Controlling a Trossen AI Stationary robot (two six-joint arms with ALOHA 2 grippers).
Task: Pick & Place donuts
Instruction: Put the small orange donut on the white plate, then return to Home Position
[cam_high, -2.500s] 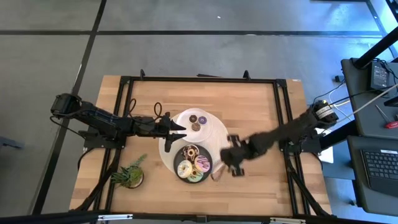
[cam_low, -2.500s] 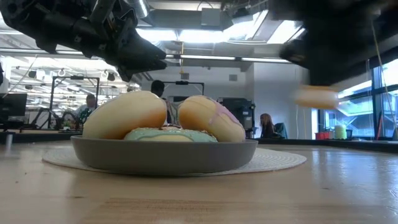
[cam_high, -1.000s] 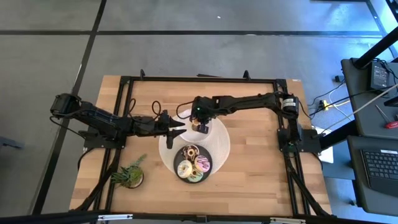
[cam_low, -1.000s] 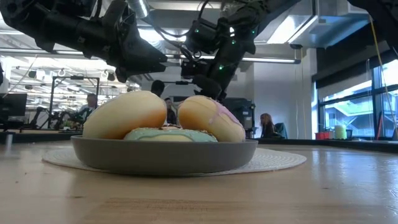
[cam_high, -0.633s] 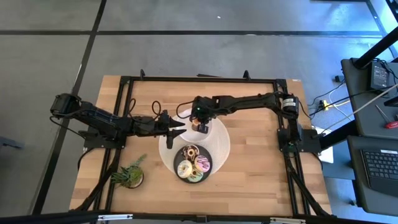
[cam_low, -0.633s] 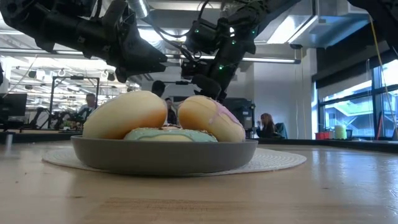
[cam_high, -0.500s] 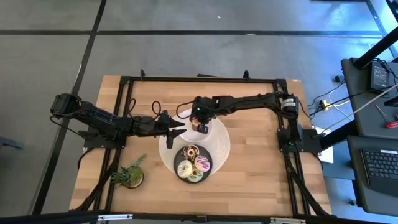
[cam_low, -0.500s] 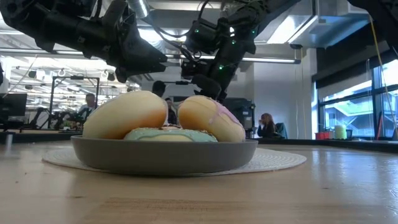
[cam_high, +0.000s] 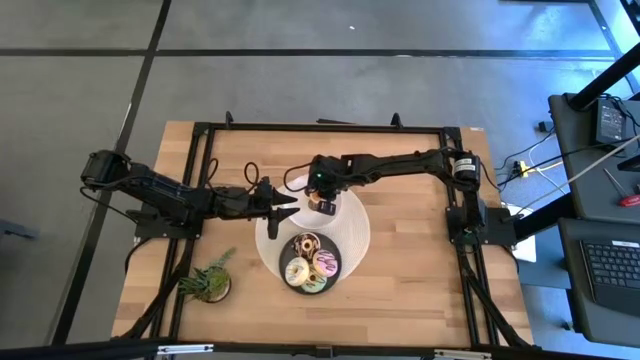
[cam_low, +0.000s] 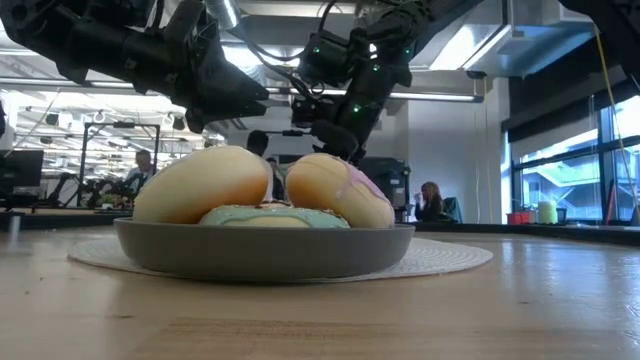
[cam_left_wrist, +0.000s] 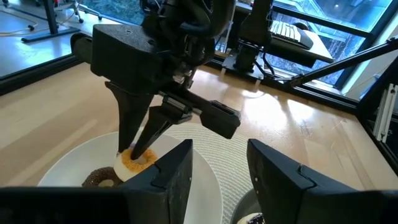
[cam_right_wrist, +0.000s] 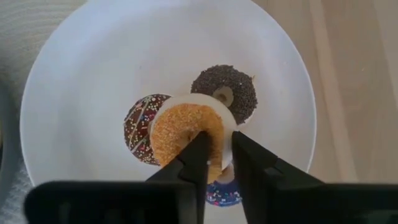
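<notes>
My right gripper (cam_high: 322, 204) reaches across from the table's right and stands over the white plate (cam_high: 346, 206), opening around a small orange-topped donut (cam_right_wrist: 183, 132). Under it on the white plate (cam_right_wrist: 93, 74) lie a brown sprinkled donut (cam_right_wrist: 138, 127), a dark donut (cam_right_wrist: 229, 92) and a purple one (cam_right_wrist: 221, 191). The larger iced donuts (cam_high: 310, 262) are heaped in the dark grey plate (cam_high: 341, 263) nearer the table's near edge. My left gripper (cam_high: 290, 205) hovers open at the white plate's left rim, pointing at the right gripper. My right gripper is letting go of one side of the orange donut's ring (cam_right_wrist: 211, 140), from above with the fingers pointing down (cam_left_wrist: 142, 134). One finger (cam_right_wrist: 198, 149) seems to stand in the hole and the other (cam_right_wrist: 244, 152) outside the rim. Whether the donut rests on the plate, I cannot tell.
Both plates sit on a round white woven mat (cam_high: 356, 236) in the table's middle. A small green potted plant (cam_high: 208, 282) stands near the near left corner. Bare wood lies to the right of the mat. People and desks show in the room beyond the table.
Some two seconds back my right arm was low beside the dark plate's right side, with something orange in its gripper; it has swung toward the table's far side, over the white plate. In the last second neither arm nor any donut has visibly moved.
</notes>
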